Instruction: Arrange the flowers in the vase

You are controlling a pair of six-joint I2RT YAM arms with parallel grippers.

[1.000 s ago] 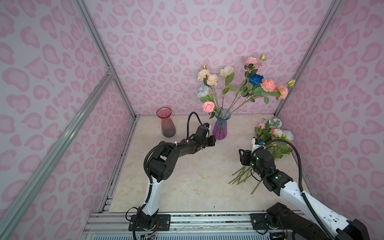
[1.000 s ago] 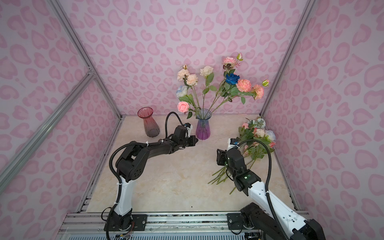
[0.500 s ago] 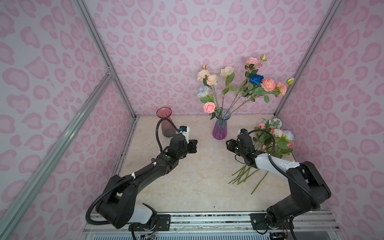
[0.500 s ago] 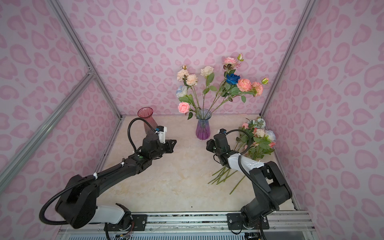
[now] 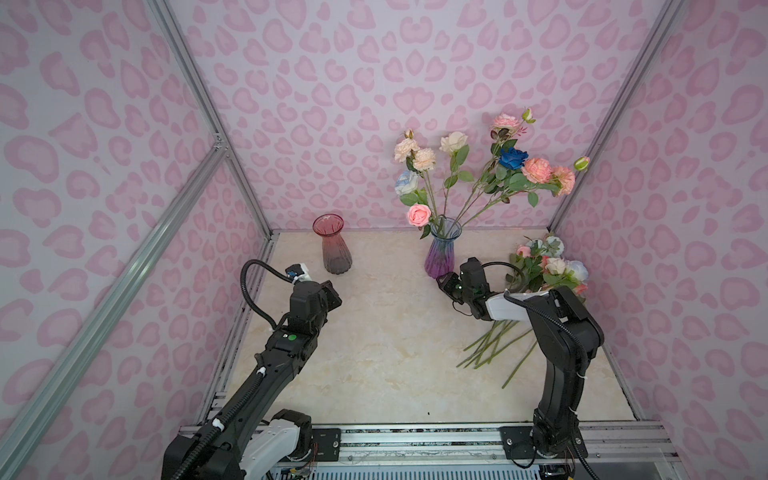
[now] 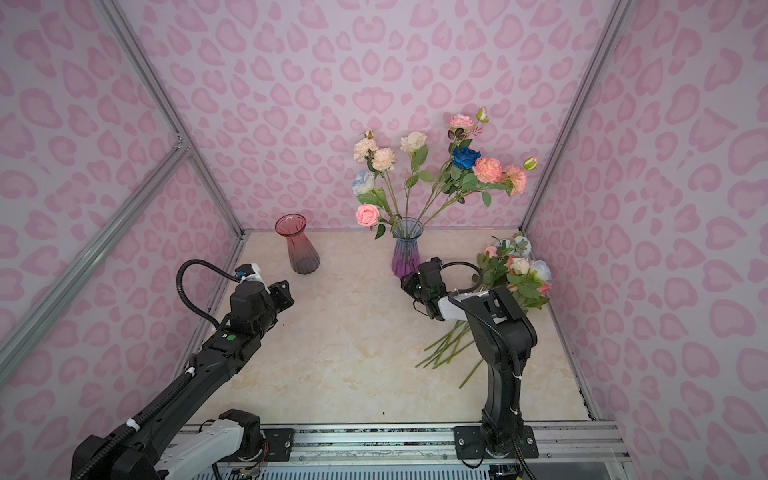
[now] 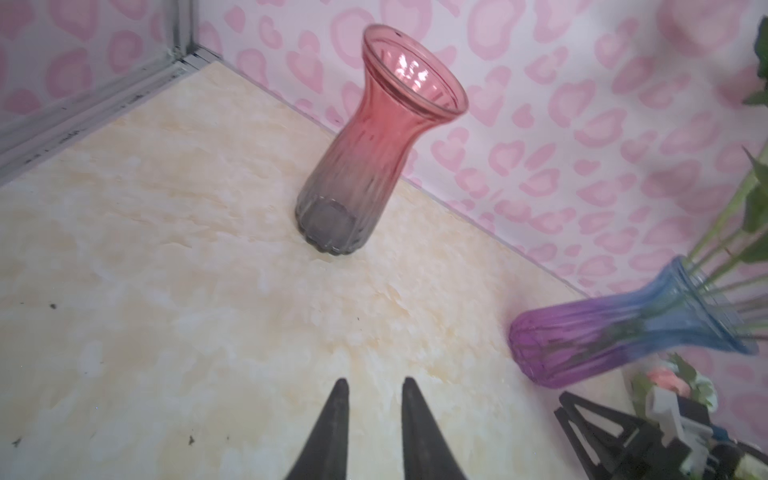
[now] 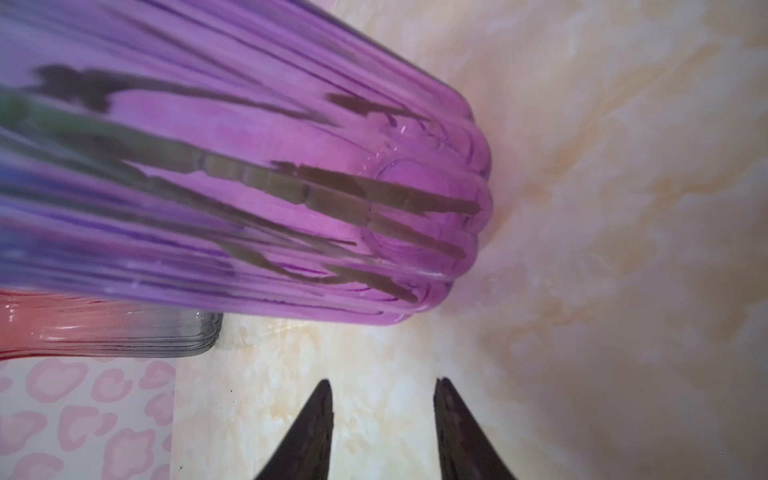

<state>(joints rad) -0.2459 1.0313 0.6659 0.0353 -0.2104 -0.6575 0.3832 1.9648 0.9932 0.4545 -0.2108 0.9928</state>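
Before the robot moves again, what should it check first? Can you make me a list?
1. Left claw empty: ok, open, nothing between its tips.
2. Right claw empty: ok, open, near the purple vase.
3. Purple vase upright: ok.
4. Red vase upright and empty: ok.
5. All flowers in a vase: not ok, a loose bunch lies on the table.
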